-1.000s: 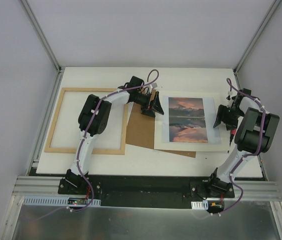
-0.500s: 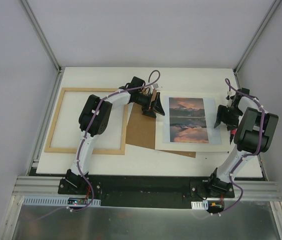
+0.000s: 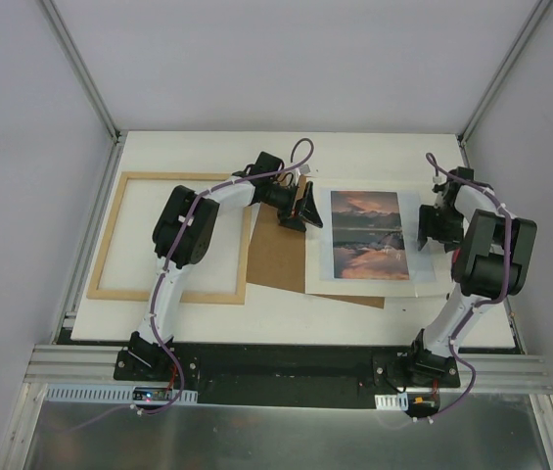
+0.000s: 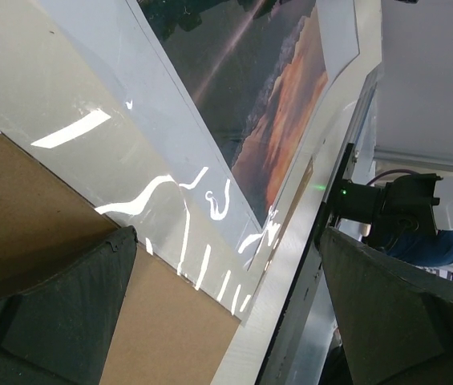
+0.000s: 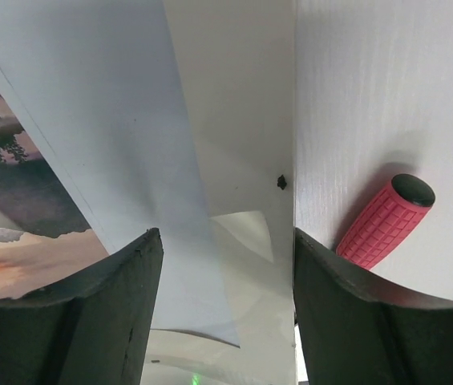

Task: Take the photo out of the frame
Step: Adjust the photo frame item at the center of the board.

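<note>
Shifting up and left, the right gripper [image 3: 425, 227] is now hovering at the photo's [image 3: 366, 235] right border, jaws partly apart and gripping nothing. Left gripper [image 3: 307, 209] is hanging wide open, empty, over its left border. Photo is lying centre right, partly overlapping the board [image 3: 276, 259], outside the frame [image 3: 108, 235] at left.

The upright rectangular photo print [image 3: 365, 235], centre right in the top view, shows orange-pink clouds and dark mountains mirrored, inside a wide pale border. The thin rectangular wooden frame [image 3: 108, 235] at left is light tan. The flat fibreboard backing [image 3: 276, 257] is brown. The ribbed cylindrical handle [image 5: 378, 218] is red.
</note>
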Controlling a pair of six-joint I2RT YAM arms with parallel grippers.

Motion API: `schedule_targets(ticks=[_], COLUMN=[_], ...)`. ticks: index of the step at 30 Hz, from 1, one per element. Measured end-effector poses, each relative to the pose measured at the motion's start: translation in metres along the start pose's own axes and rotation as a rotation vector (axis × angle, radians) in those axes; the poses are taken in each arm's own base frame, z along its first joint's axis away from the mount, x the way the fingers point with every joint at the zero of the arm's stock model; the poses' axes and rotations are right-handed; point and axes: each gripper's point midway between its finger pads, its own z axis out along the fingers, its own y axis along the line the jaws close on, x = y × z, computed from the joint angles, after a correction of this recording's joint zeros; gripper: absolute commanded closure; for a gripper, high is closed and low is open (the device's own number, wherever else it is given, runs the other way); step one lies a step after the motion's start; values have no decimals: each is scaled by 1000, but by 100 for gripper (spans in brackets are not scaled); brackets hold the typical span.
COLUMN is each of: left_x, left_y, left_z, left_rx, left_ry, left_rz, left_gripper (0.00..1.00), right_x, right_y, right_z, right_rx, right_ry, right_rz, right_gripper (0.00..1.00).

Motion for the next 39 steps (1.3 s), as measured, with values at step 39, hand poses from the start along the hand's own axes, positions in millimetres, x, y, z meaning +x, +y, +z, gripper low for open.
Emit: schedule_targets(ticks=[39], left_x=[8], left_y=[-1], left_z=[0], left_rx=[22], left_ry=[27], left_rz=[-23], left_gripper=[1], right_x=[-21], right_y=[39], right_z=[-31], right_rx=[-172], right_ry=[-67], right_rz=[-130], right_gripper=[30])
